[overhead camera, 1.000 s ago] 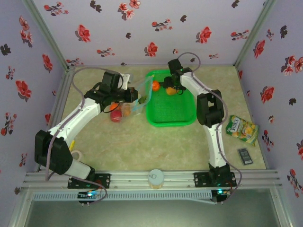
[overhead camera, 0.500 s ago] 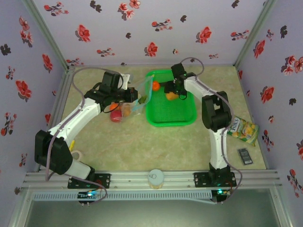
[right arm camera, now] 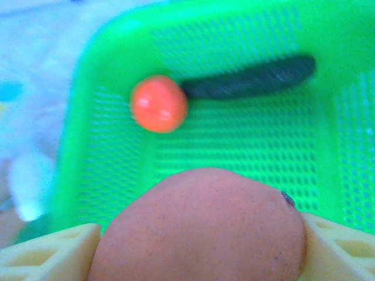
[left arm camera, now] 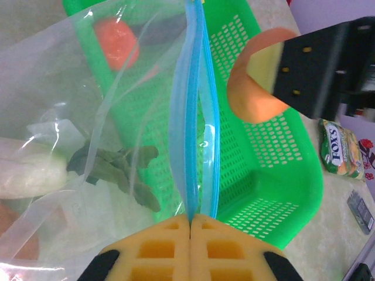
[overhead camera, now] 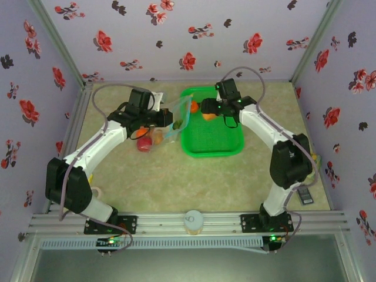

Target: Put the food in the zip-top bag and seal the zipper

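my left end effector (left arm camera: pixel 190 218) pinches the light-blue zipper strip (left arm camera: pixel 196 117) of the clear plastic bag (left arm camera: pixel 70 76), just beside the green plastic basket (left arm camera: pixel 263 175); my right end effector (right arm camera: pixel 196 237) grips a brown-orange potato-like lump (left arm camera: pixel 249 88) above that basket.

My jaws are pressed together on the zipper (left arm camera: pixel 196 129), whose light-blue strips run straight up from my yellow pads (left arm camera: pixel 164 249). To the left the zip-top bag (left arm camera: pixel 76 105) billows clear. Inside it lies a white piece (left arm camera: pixel 26 175) with dark green leaves (left arm camera: pixel 117 172). Behind stands the green basket (left arm camera: pixel 269 175), and a tomato (left arm camera: pixel 115 42) in it shows through the plastic. At upper right the right arm's jaws clasp a brown-orange lump (left arm camera: pixel 249 88). A snack packet (left arm camera: pixel 341 149) lies on the worktop (left arm camera: pixel 328 246) beyond the basket.
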`<state>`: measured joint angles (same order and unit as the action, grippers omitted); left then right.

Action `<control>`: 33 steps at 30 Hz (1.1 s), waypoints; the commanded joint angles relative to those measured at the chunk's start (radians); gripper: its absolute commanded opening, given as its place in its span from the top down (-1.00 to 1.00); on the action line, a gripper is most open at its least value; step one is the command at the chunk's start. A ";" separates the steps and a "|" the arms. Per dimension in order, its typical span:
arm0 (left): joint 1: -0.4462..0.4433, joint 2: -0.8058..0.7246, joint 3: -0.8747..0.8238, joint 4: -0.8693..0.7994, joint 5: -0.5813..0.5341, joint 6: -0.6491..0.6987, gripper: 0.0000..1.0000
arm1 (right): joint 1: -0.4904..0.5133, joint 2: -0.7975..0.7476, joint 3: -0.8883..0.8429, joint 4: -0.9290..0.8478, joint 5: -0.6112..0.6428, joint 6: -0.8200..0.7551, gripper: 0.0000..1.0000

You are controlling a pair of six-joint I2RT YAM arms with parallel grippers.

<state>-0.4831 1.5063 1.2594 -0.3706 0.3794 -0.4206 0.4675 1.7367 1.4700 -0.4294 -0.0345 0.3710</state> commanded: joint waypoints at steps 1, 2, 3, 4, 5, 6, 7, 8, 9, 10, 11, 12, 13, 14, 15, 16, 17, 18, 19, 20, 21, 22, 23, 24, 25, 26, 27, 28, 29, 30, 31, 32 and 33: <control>0.006 0.004 0.011 0.037 0.025 -0.025 1.00 | 0.060 -0.086 -0.027 0.072 0.056 -0.039 0.19; 0.006 0.003 0.012 0.041 0.027 -0.029 1.00 | 0.074 -0.103 -0.035 0.088 0.063 -0.041 0.18; 0.006 0.003 0.012 0.043 0.027 -0.031 1.00 | 0.087 -0.122 -0.045 0.108 0.067 -0.044 0.18; 0.006 0.003 0.012 0.044 0.027 -0.036 1.00 | 0.100 -0.136 -0.053 0.127 0.070 -0.044 0.18; 0.005 0.003 0.011 0.046 0.026 -0.040 1.00 | 0.111 -0.150 -0.060 0.147 0.068 -0.044 0.18; 0.006 0.003 0.011 0.050 0.027 -0.046 1.00 | 0.124 -0.160 -0.067 0.168 0.064 -0.044 0.18; 0.008 0.003 0.008 0.055 0.026 -0.052 1.00 | 0.138 -0.167 -0.075 0.186 0.062 -0.045 0.19; 0.009 0.003 0.006 0.060 0.026 -0.060 1.00 | 0.149 -0.170 -0.078 0.198 0.061 -0.044 0.19; 0.010 0.003 0.002 0.070 0.027 -0.067 1.00 | 0.162 -0.169 -0.081 0.211 0.058 -0.044 0.19; 0.011 0.000 -0.002 0.079 0.026 -0.075 1.00 | 0.176 -0.164 -0.085 0.224 0.056 -0.045 0.19; 0.011 -0.001 -0.007 0.090 0.027 -0.082 1.00 | 0.186 -0.160 -0.088 0.234 0.056 -0.043 0.19; 0.011 -0.005 -0.012 0.102 0.026 -0.092 1.00 | 0.196 -0.150 -0.090 0.246 0.054 -0.039 0.18; 0.012 -0.008 -0.018 0.114 0.026 -0.099 1.00 | 0.205 -0.139 -0.095 0.260 0.047 -0.034 0.18; 0.012 -0.012 -0.022 0.125 0.028 -0.106 1.00 | 0.211 -0.127 -0.097 0.272 0.043 -0.027 0.19; 0.012 -0.016 -0.027 0.136 0.030 -0.113 1.00 | 0.218 -0.111 -0.098 0.284 0.036 -0.017 0.18; 0.014 -0.022 -0.032 0.145 0.033 -0.118 1.00 | 0.222 -0.097 -0.097 0.292 0.028 -0.009 0.18; 0.016 -0.027 -0.035 0.152 0.036 -0.122 1.00 | 0.225 -0.080 -0.094 0.296 0.020 -0.001 0.18; 0.018 -0.033 -0.040 0.158 0.040 -0.127 1.00 | 0.229 -0.067 -0.092 0.300 0.010 0.008 0.19; 0.021 -0.040 -0.045 0.165 0.043 -0.132 1.00 | 0.233 -0.054 -0.088 0.305 0.000 0.012 0.19; 0.024 -0.046 -0.050 0.172 0.047 -0.136 1.00 | 0.238 -0.044 -0.084 0.303 -0.004 0.013 0.18; 0.027 -0.054 -0.056 0.178 0.048 -0.141 1.00 | 0.242 -0.034 -0.079 0.298 -0.001 0.011 0.18; 0.031 -0.061 -0.064 0.187 0.050 -0.147 1.00 | 0.245 -0.027 -0.076 0.294 -0.003 0.010 0.17; 0.034 -0.069 -0.071 0.196 0.053 -0.152 1.00 | 0.246 -0.022 -0.070 0.290 -0.006 0.010 0.16; 0.040 -0.078 -0.082 0.209 0.057 -0.159 1.00 | 0.247 -0.015 -0.071 0.284 -0.010 0.009 0.14; 0.046 -0.087 -0.093 0.223 0.060 -0.169 1.00 | 0.247 -0.011 -0.069 0.277 -0.011 0.009 0.13; 0.050 -0.094 -0.100 0.235 0.063 -0.176 1.00 | 0.247 -0.007 -0.068 0.270 -0.011 0.009 0.11; 0.057 -0.101 -0.109 0.246 0.069 -0.182 0.99 | 0.247 -0.004 -0.066 0.263 -0.013 0.007 0.09; 0.062 -0.107 -0.115 0.255 0.075 -0.187 0.98 | 0.247 -0.001 -0.065 0.256 -0.017 0.007 0.08; 0.065 -0.110 -0.118 0.260 0.078 -0.190 0.98 | 0.247 0.005 -0.062 0.247 -0.023 0.004 0.08; 0.066 -0.112 -0.120 0.261 0.079 -0.190 0.98 | 0.247 0.009 -0.056 0.237 -0.028 0.005 0.08; 0.070 -0.113 -0.121 0.260 0.081 -0.191 0.98 | 0.249 0.014 -0.050 0.224 -0.031 0.001 0.07; 0.070 -0.115 -0.122 0.261 0.081 -0.191 0.98 | 0.249 0.018 -0.042 0.210 -0.033 -0.001 0.05; 0.070 -0.116 -0.125 0.262 0.082 -0.192 0.98 | 0.249 0.021 -0.039 0.201 -0.032 -0.004 0.04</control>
<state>-0.4202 1.4136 1.1469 -0.1539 0.4347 -0.5934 0.7082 1.7359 1.3903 -0.1848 -0.0502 0.3695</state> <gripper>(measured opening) 0.047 0.767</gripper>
